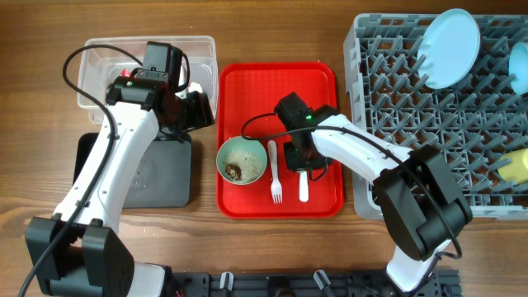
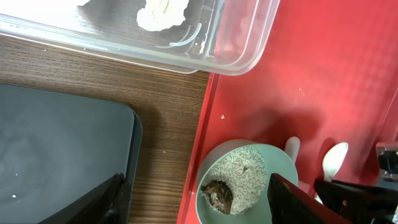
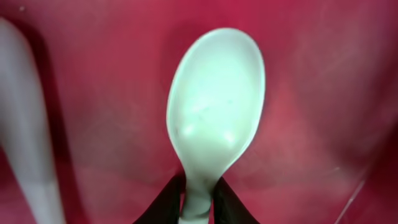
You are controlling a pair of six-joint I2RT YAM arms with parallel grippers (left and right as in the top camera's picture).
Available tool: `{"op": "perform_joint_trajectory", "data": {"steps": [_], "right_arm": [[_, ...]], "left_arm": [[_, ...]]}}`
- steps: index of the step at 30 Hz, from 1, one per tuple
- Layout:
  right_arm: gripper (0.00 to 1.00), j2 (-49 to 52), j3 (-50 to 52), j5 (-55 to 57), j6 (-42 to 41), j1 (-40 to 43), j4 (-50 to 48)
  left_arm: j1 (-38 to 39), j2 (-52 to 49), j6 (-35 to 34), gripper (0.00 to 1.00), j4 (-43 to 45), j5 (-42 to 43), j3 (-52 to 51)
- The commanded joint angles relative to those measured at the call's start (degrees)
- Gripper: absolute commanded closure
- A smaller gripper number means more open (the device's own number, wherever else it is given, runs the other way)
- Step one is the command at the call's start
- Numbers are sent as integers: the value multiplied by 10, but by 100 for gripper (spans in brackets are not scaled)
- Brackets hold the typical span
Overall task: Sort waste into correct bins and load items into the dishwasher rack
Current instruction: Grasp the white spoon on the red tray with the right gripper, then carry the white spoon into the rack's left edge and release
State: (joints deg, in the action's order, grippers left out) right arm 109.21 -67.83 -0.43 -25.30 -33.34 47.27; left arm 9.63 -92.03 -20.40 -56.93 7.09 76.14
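Observation:
My right gripper (image 1: 302, 158) is shut on the neck of the white spoon (image 1: 303, 190) on the red serving tray; in the right wrist view the jaws (image 3: 199, 200) pinch it just below its bowl (image 3: 214, 106). The white fork (image 1: 275, 173) lies beside it. The pale green bowl (image 1: 241, 160) holds rice (image 2: 241, 177) and a brown lump (image 2: 216, 194). My left gripper (image 1: 196, 108) is open and empty, above the tray's left edge (image 2: 193, 202). White tissue (image 2: 163, 14) lies in the clear tub (image 1: 148, 58). The wrapper is in the clear tub too.
The black tray (image 1: 157, 173) lies left of the red tray (image 1: 322, 82). The grey rack (image 1: 412, 124) at the right holds the pale blue plate (image 1: 448, 48), the pale blue bowl (image 1: 520, 66) and the yellow cup (image 1: 516, 165).

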Motion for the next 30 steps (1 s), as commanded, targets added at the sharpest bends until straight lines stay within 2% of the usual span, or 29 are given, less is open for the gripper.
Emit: {"op": "perform_joint_trajectory", "data": {"steps": [1,5,10,12,20,24,30], "right_arm": [[82,12,5,-23,-4,1,-2],[88,12,5,-23,-5,1,-3],[88,11,0,-30,-6,1,-4],[96,7,-9,-31,-2,2,5],[96,-67,-36,-31,16,23,19],[96,-118,-49,-31,57,55,33],[96,-190,-98,-31,139,150,65]], "left_arm": [[-3,12,3,28,1,-5,4],[-3,12,3,28,1,-5,4],[-3,12,3,28,1,-5,4],[-3,12,3,28,1,-5,4],[-3,12,3,28,1,-5,4],[-3,12,3,28,1,-5,4],[-3,12,3,28,1,-5,4]]}}
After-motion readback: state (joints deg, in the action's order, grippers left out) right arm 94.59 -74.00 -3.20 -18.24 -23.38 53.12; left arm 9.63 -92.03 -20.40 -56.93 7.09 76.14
